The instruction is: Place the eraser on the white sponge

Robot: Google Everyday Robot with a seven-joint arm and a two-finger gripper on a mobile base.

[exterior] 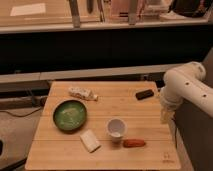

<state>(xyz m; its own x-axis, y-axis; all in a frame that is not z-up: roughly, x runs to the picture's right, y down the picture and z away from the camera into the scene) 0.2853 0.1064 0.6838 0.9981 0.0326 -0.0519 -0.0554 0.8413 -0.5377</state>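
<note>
The eraser (144, 94) is a small black oblong block lying flat near the far right corner of the wooden table (60, 155). The white sponge (90, 141) is an off-white rectangular pad near the front edge, left of the white cup (116, 128). My gripper (164, 116) hangs from the white arm (187, 85) at the table's right edge. It is to the right of the eraser and nearer the front than it, and holds nothing that I can see. The sponge is far to its left.
A green plate (70, 115) sits at the left middle. A whitish tube with dark marks (82, 93) lies behind it. An orange-red carrot-like piece (134, 143) lies right of the cup. A dark shelf runs behind the table.
</note>
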